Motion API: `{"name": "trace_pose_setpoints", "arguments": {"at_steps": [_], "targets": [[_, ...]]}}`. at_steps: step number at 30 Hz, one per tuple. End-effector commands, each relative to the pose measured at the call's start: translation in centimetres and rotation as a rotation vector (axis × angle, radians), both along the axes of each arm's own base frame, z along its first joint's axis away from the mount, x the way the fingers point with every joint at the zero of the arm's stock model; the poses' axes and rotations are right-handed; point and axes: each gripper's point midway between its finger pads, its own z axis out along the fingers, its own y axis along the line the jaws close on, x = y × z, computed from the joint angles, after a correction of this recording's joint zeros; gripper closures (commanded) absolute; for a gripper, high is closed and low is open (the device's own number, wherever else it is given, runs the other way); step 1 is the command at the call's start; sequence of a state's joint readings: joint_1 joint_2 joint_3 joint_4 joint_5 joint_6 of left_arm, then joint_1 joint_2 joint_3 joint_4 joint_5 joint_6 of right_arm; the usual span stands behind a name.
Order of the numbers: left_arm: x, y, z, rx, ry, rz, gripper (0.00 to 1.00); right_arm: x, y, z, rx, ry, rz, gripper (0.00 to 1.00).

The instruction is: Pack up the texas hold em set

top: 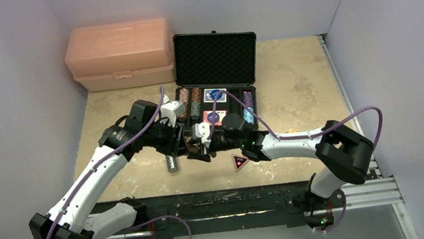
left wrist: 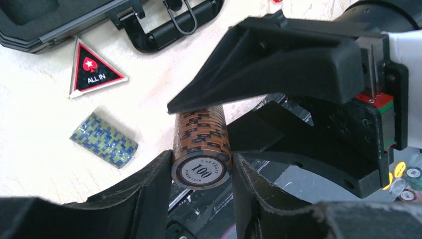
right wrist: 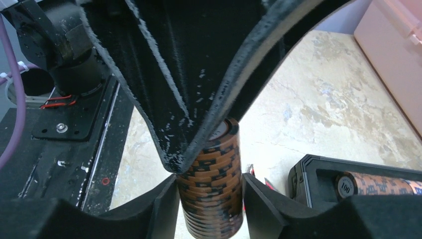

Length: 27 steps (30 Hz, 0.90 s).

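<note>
The black foam-lined case (top: 215,60) lies open at the table's back, with chip stacks and card decks in its base (top: 218,104). A brown 100-value chip stack (left wrist: 201,140) hangs just in front of the case, and my left gripper grips it. My left gripper (left wrist: 201,174) is shut on its near end. My right gripper (right wrist: 210,199) is closing on the same stack (right wrist: 214,181) from the opposite side. In the top view the two grippers meet (top: 197,150). A blue-green chip stack (left wrist: 103,139) and a red "ALL IN" triangular button (left wrist: 92,69) lie on the table.
The salmon-pink plastic box (top: 119,54) stands at the back left beside the case. Another brown stack (right wrist: 383,183) lies in a slot of the case. The case handle (left wrist: 184,20) faces the arms. The black base rail (top: 232,202) runs along the near edge.
</note>
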<state>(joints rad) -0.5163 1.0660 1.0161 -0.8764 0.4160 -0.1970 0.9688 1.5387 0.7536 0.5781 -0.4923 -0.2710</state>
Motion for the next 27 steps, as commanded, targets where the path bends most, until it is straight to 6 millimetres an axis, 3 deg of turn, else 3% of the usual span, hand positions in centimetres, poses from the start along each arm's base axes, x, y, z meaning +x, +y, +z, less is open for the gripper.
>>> {"name": "trace_pose_setpoints", "arguments": {"at_steps": [1, 6, 7, 9, 14, 16, 20, 27], "targets": [[1.1, -0.8, 1.9, -0.068, -0.093, -0.021, 1.00, 0.3, 1.1, 3.0, 0.076, -0.046, 0.014, 0.54], [1.2, -0.6, 1.8, -0.057, -0.096, -0.009, 0.99, 0.2, 1.1, 2.8, 0.060, -0.046, 0.025, 0.81], [1.2, -0.5, 1.8, -0.054, -0.096, -0.005, 0.95, 0.2, 1.2, 2.7, 0.056, -0.047, 0.027, 0.86], [1.3, -0.3, 1.7, -0.043, -0.098, 0.005, 0.79, 0.2, 1.1, 2.7, 0.054, -0.044, 0.028, 0.92], [1.9, 0.7, 1.6, -0.002, -0.127, 0.063, 0.25, 0.1, 0.9, 3.3, 0.061, -0.041, 0.020, 1.00], [2.1, 1.3, 1.7, 0.012, -0.150, 0.095, 0.15, 0.3, 0.8, 3.4, 0.060, -0.035, 0.006, 1.00], [2.7, 2.3, 2.3, 0.025, -0.193, 0.152, 0.07, 0.9, 0.6, 3.7, 0.065, -0.024, -0.042, 1.00], [3.8, 5.1, 3.7, 0.084, -0.313, 0.288, 0.08, 3.6, -0.2, 4.9, 0.084, 0.059, -0.244, 1.00]]}}
